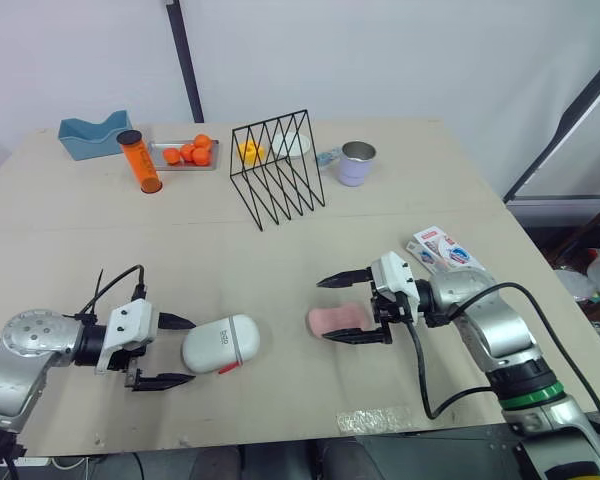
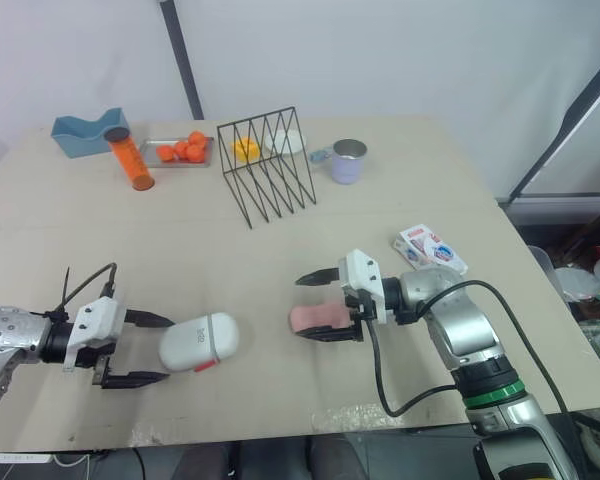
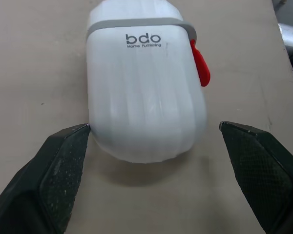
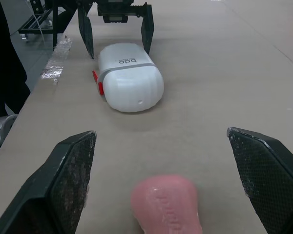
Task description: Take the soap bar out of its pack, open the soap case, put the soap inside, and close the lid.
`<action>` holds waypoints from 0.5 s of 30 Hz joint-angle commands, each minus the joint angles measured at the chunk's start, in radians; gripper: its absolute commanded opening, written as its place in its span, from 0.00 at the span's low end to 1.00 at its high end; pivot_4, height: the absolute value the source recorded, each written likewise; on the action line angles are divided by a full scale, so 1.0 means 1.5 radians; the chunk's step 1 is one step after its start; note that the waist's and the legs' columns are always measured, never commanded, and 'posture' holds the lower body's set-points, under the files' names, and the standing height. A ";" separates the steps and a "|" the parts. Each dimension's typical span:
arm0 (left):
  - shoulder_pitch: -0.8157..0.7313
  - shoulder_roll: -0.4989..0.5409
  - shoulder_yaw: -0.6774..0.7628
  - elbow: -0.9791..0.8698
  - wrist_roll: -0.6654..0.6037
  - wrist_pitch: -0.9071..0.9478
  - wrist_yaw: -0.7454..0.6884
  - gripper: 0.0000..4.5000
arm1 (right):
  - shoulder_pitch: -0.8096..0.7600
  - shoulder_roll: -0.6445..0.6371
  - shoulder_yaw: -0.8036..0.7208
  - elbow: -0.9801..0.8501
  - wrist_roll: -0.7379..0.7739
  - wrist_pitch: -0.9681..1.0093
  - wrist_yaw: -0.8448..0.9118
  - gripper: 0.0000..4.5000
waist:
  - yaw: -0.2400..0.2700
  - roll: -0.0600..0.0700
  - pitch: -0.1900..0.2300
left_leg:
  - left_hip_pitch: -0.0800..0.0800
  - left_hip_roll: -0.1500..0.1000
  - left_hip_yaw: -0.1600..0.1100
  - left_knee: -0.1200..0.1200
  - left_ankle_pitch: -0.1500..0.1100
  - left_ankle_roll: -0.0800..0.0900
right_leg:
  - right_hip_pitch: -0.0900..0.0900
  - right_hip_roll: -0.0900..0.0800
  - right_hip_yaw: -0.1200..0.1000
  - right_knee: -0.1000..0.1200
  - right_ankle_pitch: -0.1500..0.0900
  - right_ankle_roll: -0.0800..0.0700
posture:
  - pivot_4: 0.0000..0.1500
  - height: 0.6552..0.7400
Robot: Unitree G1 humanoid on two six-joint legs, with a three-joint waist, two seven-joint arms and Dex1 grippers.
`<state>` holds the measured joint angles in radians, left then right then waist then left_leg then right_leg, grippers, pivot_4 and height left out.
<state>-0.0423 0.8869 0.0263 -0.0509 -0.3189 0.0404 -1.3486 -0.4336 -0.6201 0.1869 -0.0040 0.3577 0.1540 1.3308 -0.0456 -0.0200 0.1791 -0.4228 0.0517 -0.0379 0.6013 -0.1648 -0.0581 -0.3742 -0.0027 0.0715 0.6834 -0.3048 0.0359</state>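
Head view: soap bar (image 1: 337, 319) laid unwrapped on table (image 1: 280, 250) — between spread jaws of right gripper (image 1: 325, 310). Left wrist view: closed soap case (image 3: 146, 92) framed by parted jaws of left gripper (image 3: 155, 129). Right wrist view: soap bar touched by neither finger.

A test lab — bare plywood table (image 1: 280, 262), blank white wall (image 1: 400, 50).

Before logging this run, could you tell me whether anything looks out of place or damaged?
Nothing looks damaged or spilled. The only oddity: the pink soap bar lies bare on the tabletop, apart from the shut white plastic soap case.
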 commanded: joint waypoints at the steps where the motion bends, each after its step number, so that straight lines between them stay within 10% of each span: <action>1: -0.007 -0.013 0.000 0.006 0.009 -0.024 0.020 1.00 | 0.003 -0.009 -0.013 -0.030 0.002 -0.012 0.000 0.99 | 0.000 0.000 0.000 | 0.000 0.000 0.000 0.000 0.000 0.000 | 0.000 0.000 0.000 0.000 0.000 0.000 | 1.00 1.00; 15: 0.018 -0.030 0.007 -0.029 -0.021 0.001 0.049 1.00 | -0.001 -0.008 -0.009 -0.008 -0.008 -0.028 0.004 0.99 | 0.000 0.000 0.000 | 0.000 0.000 0.000 0.000 0.000 0.000 | 0.000 0.000 0.000 0.000 0.000 0.000 | 1.00 1.00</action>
<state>-0.0174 0.8374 0.0165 -0.0656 -0.3338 0.0445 -1.2741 -0.4282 -0.6270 0.1869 -0.0051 0.3429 0.1312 1.3308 -0.0458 -0.0201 0.1791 -0.4228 0.0518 -0.0379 0.6015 -0.1648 -0.0581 -0.3740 -0.0026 0.0716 0.6835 -0.3047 0.0359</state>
